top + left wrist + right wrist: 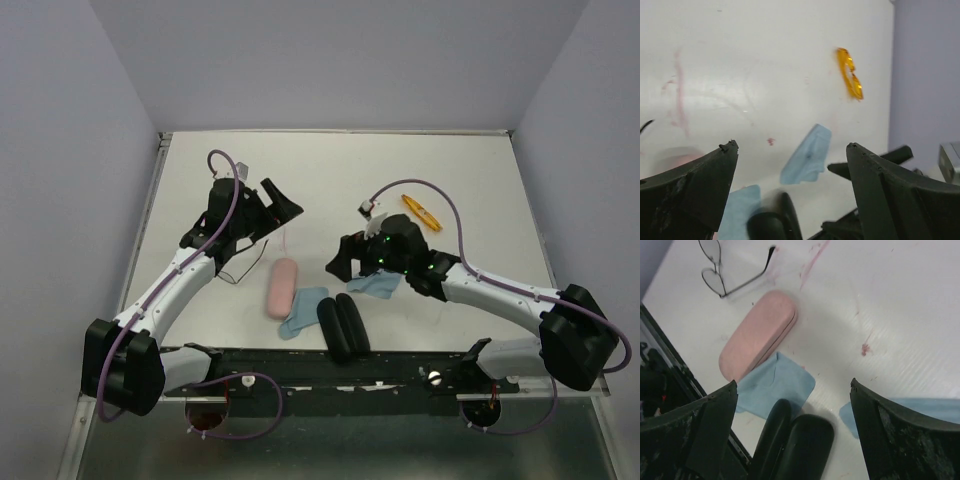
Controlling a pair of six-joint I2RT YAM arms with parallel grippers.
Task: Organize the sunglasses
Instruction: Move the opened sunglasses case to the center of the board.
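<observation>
The sunglasses, a slim orange-yellow folded pair, lie on the white table at the far right; the left wrist view shows the sunglasses well beyond the fingers. My left gripper hovers open at the table's left-middle, holding nothing. Near the centre, my right gripper stands open and empty above the black case, which lies spread open in two halves.
A closed pink case lies left of centre. One light-blue cloth sits beside it, another cloth under the right arm. Thin wire-frame glasses lie near the left arm.
</observation>
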